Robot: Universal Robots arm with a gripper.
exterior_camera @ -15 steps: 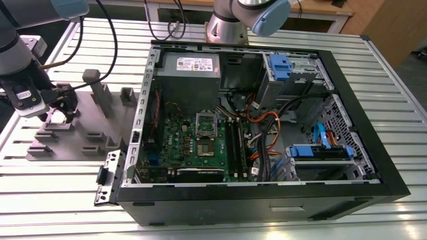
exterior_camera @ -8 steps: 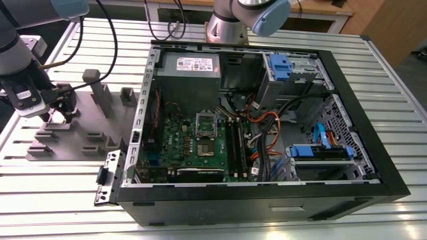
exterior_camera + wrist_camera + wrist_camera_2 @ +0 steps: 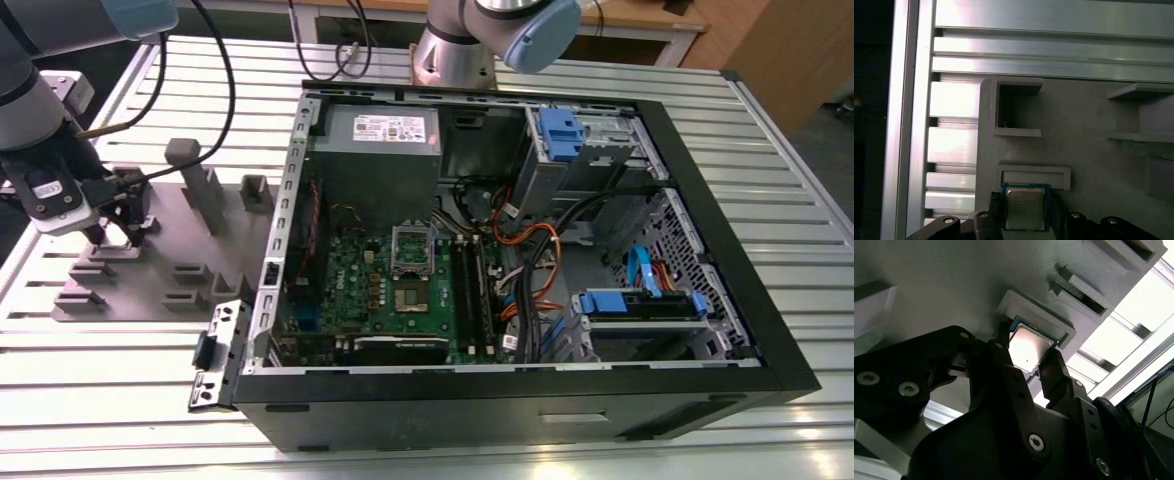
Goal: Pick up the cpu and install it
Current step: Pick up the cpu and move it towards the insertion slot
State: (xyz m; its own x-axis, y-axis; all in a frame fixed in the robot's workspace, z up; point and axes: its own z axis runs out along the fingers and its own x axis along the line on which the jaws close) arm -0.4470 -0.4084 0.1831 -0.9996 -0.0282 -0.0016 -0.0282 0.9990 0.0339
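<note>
The cpu is a small square chip with a shiny grey top and a thin green rim. It lies at the open side of a shallow raised nest on the grey fixture plate. In both wrist views my gripper's two black fingers press on the chip's two opposite edges. In the exterior view the gripper stands low over the fixture, at that view's left, well away from the open computer case. The green motherboard with its socket lies inside the case.
The fixture carries upright grey posts and other pockets close to the gripper. Cables, blue drive brackets and a power supply crowd the case. The slatted aluminium table runs all around, and a second arm's base stands behind the case.
</note>
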